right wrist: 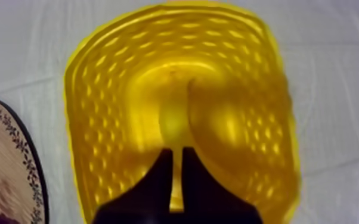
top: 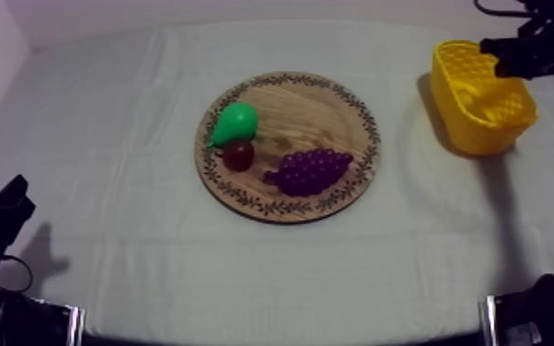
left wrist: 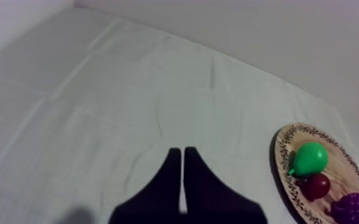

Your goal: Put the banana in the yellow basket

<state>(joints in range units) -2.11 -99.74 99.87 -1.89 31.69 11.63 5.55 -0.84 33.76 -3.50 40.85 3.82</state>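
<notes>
Banana (right wrist: 214, 122): task item, curved, yellow; location, inside the yellow basket (right wrist: 74, 89), resting on its floor against one wall.

Right wrist view.
- Right end effector (right wrist: 175, 152): directly above the basket's interior, fingers drawn together to a narrow wedge, nothing between them. Its place over the opening fits a drop into the basket; by that reading the banana is released.
- Wooden board (right wrist: 3, 161): patterned rim just beside the basket, not touching it.

Top view.
- Basket: far right of the surface (top: 106, 110), well apart from the board at centre. The right arm comes in from the upper right and hangs over the basket's far rim.
- Board contents: pear (top: 236, 121), small red fruit (top: 238, 154) touching it, bunch of grapes (top: 310, 170) beside both. No banana among them, so the pick looks complete.
- Left end effector (top: 9, 198): low at the left edge, parked clear of the work, as the basket lies on the other arm's side.

Left wrist view.
- Left end effector: fingers closed together, holding nothing, over bare cloth.
- Board with pear, red fruit and grapes: well off to one side.

Status, judged: task essentially done; the right arm only needs to lift clear.
</notes>
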